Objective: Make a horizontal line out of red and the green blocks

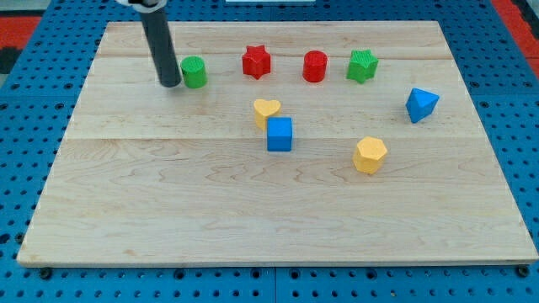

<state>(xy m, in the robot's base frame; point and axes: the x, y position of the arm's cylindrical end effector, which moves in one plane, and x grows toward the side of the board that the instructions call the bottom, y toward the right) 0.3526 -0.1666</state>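
The surface [168, 210] is a pale wooden board with visible grain and lengthwise plank seams, resting on a blue perforated base [25, 168]. The arm carries no hand; it ends in a straight, smooth dark rod, so no open or closed state applies. My tip [169, 84] rests on the board at 9 o'clock of the green cylinder [194, 72], just beside it or touching; contact cannot be confirmed. Four blocks form a rough row across the upper board: the green cylinder, then at its 3 o'clock the red star [256, 62], the red cylinder [314, 66] and the green star [362, 66]. Their sides appear ribbed. Below the row lie a yellow heart [266, 110] touching a blue cube [280, 134] at its 5 o'clock, a yellow angular block [370, 155] and a blue wedge-like block [420, 103].
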